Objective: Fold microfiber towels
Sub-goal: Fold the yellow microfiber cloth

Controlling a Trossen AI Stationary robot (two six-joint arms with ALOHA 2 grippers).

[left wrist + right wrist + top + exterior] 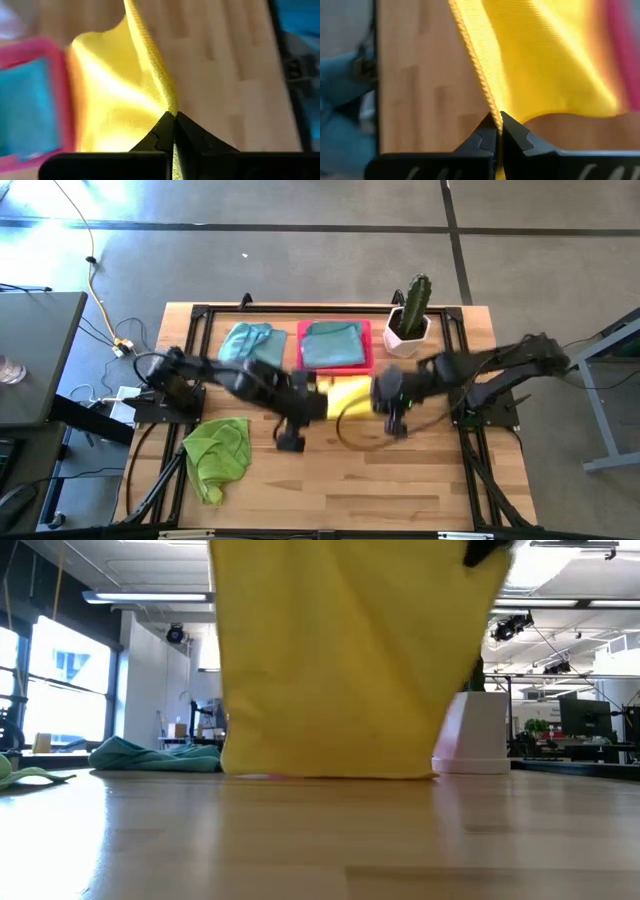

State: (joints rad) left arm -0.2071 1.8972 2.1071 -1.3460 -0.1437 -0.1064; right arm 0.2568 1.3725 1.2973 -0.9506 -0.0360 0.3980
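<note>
The yellow towel (347, 397) hangs as a sheet between the 2 grippers, lifted off the table (400, 470), with its bottom hem at or just above the wood in the low view, where it fills the middle of the picture. The left gripper (174, 116) is clamped tight on one top edge of the cloth, its fingers pressed together with the hem running up out of the pinch. The right gripper (499, 116) is closed the same way on the opposite top edge. Neither arm is the nearer one, since each has its own corner and the towel spans the gap between them, its held top edge running roughly straight from one gripper to the other.

The coming move likely turns on this: the cloth drops straight below the line joining the 2 pinch points, and bare table lies on the near side of that line, away from the pink tray (336, 366).

Beyond the towel from the grippers sit the tray with a blue towel (333, 344) on it, another blue towel (247, 340) beside the tray, and a potted cactus (411, 316). A green towel (217, 450) lies crumpled near the left arm's base.

No brand, label or writing is readable anywhere.
</note>
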